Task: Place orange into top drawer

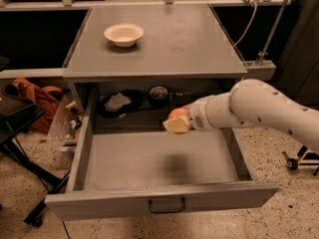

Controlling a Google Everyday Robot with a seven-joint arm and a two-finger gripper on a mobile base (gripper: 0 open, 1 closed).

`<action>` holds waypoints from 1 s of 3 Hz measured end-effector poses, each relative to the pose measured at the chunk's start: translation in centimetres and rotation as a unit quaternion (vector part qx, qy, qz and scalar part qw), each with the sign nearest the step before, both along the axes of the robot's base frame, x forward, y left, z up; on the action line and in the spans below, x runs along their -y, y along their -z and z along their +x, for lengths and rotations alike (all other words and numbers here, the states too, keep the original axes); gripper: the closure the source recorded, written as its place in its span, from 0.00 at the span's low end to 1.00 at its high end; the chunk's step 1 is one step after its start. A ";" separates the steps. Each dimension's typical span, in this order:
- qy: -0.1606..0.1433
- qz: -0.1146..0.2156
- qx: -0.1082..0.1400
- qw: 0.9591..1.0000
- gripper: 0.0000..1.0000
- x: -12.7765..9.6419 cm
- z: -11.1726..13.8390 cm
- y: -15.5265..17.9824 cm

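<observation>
Jaws clamped on a small, smooth, round orange [175, 114]; the pale two-finger gripper [176, 125] holds it in the air above the rear middle of the wide grey metal top drawer [119, 158], which stands pulled open, empty floor below. White jointed arm [259, 108] enters from the right. Shallow white bowl [123, 34] sits on the grey cabinet top [189, 39], well apart.

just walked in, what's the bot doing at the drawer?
The arm reaches in from the right, its claw gripping the orange in the air above the open top drawer, toward its back. The orange is not yet set down. A white bowl sits on the cabinet top.
</observation>
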State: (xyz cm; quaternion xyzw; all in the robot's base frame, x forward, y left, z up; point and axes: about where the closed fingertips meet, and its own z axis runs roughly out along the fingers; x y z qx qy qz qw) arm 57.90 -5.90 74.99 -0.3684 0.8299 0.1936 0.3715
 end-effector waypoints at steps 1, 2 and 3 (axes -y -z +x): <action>0.000 0.000 0.000 1.000 1.00 0.0 0.0 0.0; -0.027 0.026 0.006 0.999 1.00 -1.2 1.1 2.0; -0.052 0.066 0.025 0.996 1.00 -3.2 2.8 5.8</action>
